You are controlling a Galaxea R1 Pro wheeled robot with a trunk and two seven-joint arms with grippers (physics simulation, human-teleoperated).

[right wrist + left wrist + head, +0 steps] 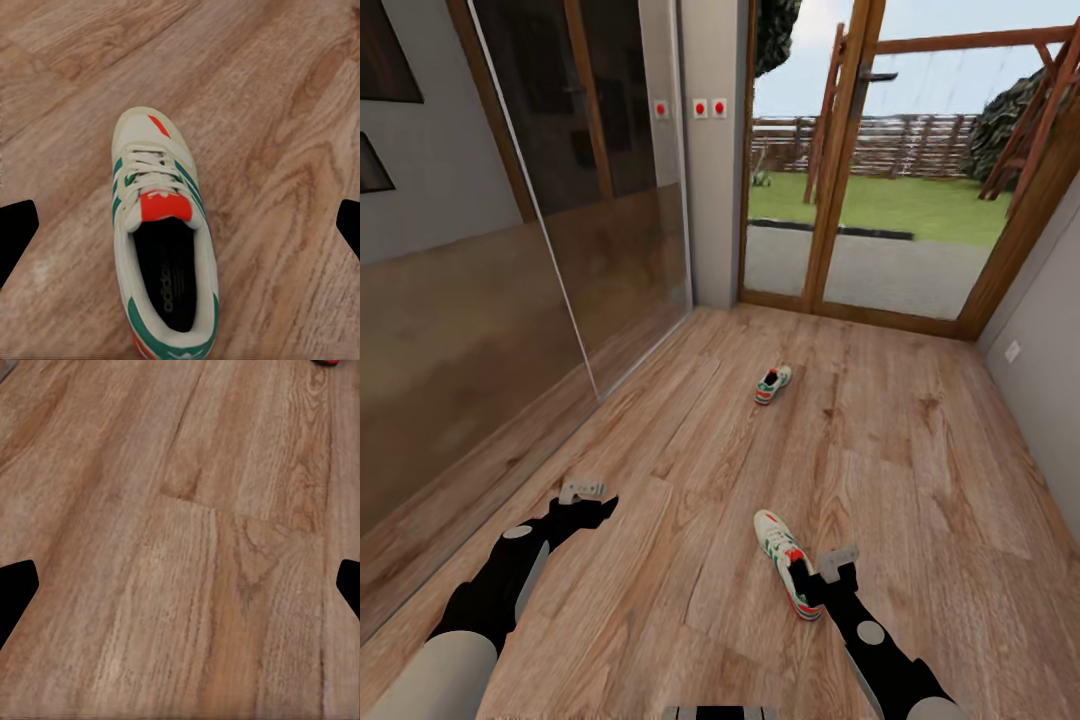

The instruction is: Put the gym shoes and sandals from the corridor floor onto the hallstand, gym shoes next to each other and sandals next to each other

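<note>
Hovering, fingers apart, the right hand (180, 225) frames a laced white sneaker (161, 247); left hand (180, 585) likewise spread over wood-grain planks (187, 510).

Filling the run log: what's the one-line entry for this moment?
right hand: open, over near gym shoe | left hand: open, above floor | far gym shoe: on floor

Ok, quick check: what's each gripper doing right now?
Left gripper: open, holding nothing, over the corridor floor.
Right gripper: open, empty, above the near gym shoe.
</note>
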